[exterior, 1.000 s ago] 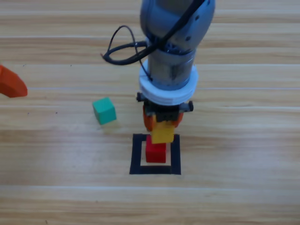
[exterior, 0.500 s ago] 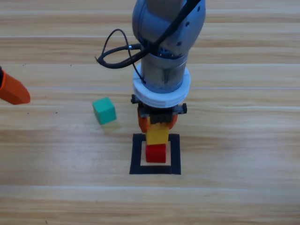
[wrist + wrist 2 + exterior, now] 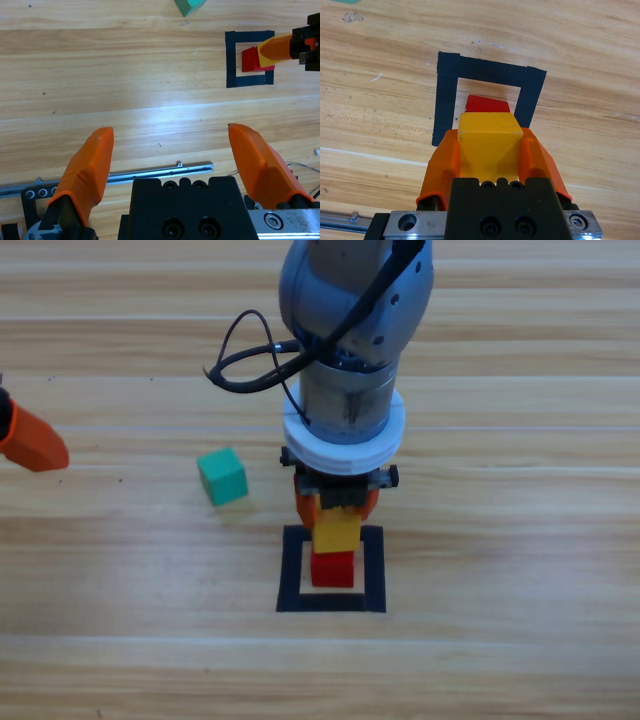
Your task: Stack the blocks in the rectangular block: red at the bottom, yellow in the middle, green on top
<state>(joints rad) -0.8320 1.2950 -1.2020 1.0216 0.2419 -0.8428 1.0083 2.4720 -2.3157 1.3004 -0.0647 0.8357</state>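
Note:
The red cube (image 3: pixel 333 569) sits inside the black tape square (image 3: pixel 290 570). My right gripper (image 3: pixel 337 508) is shut on the yellow cube (image 3: pixel 337 530), holding it directly over the red cube; whether the two touch I cannot tell. In the right wrist view the yellow cube (image 3: pixel 489 140) fills the space between the jaws, with the red cube (image 3: pixel 487 104) peeking out beyond it inside the tape square (image 3: pixel 447 95). The teal-green cube (image 3: pixel 222 476) lies on the table left of the square, also seen as the green cube (image 3: pixel 190 6). My left gripper (image 3: pixel 30 440) waits open at the left edge.
A black cable (image 3: pixel 245 355) loops off the right arm above the green cube. A metal rail (image 3: pixel 150 174) lies on the table near the left gripper's base. The wooden table (image 3: pixel 500 540) stretches around the square.
The right gripper has carried the yellow cube a little left and down, lining it up over the red cube. The left gripper has edged slightly into view.

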